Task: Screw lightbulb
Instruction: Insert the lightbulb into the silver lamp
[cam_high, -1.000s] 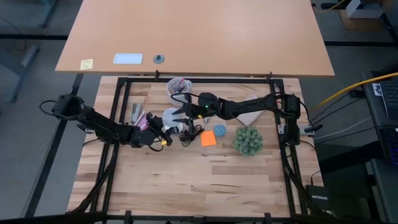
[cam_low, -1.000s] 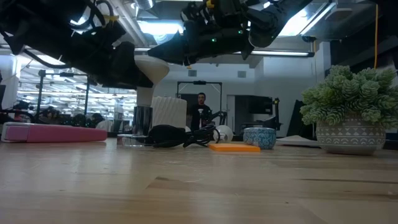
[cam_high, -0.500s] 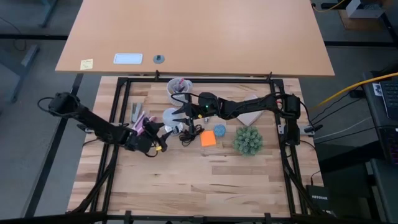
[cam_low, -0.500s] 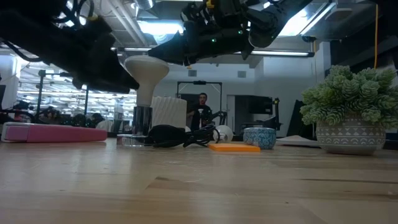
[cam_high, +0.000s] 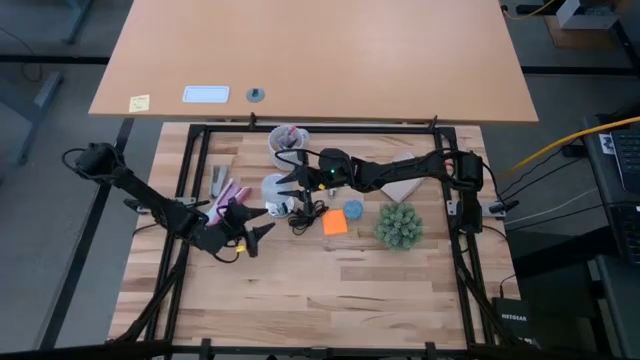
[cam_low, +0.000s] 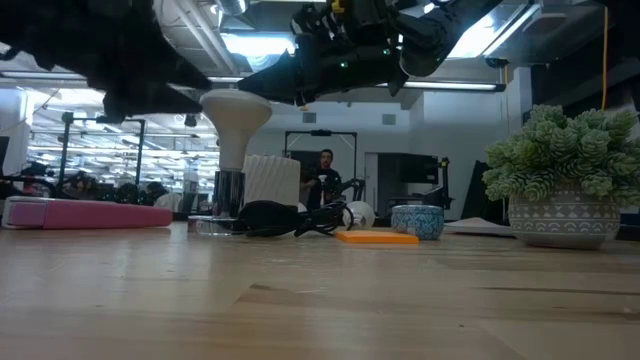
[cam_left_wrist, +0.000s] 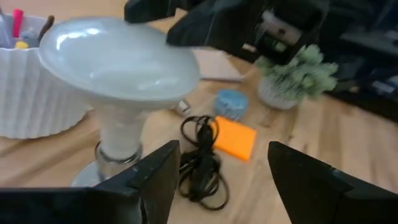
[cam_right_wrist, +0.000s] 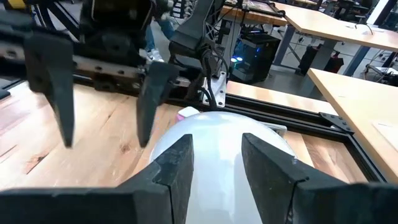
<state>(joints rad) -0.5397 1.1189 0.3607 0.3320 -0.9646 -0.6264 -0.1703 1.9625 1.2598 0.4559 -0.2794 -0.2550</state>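
Observation:
The white lightbulb (cam_high: 274, 187) stands upright, dome up, its narrow base in the silver socket (cam_low: 228, 192) on the table. My right gripper (cam_high: 288, 184) hangs open right at the dome's top (cam_right_wrist: 217, 140), reaching in from the table's right. My left gripper (cam_high: 252, 231) is open with nothing between its fingers. It stands clear of the bulb, toward the table's near edge, and its wrist view shows the bulb (cam_left_wrist: 118, 68) a little way ahead of it. My right gripper has its fingers (cam_low: 262, 80) nearly level just over the bulb's dome (cam_low: 235, 105). I cannot tell whether they touch it.
A black cord (cam_left_wrist: 202, 163) coils beside the socket. An orange sticky note (cam_high: 335, 222), a small blue dish (cam_high: 354, 210) and a potted plant (cam_high: 399, 226) lie to the right. A white cup of pens (cam_high: 288, 138) stands behind the bulb, and a pink case (cam_high: 228, 192) lies to its left.
My left gripper has drawn back from the bulb toward the table's near edge, rising a little and rolling about its own line. The bulb has stayed upright in the socket and now shows whole in the low view.

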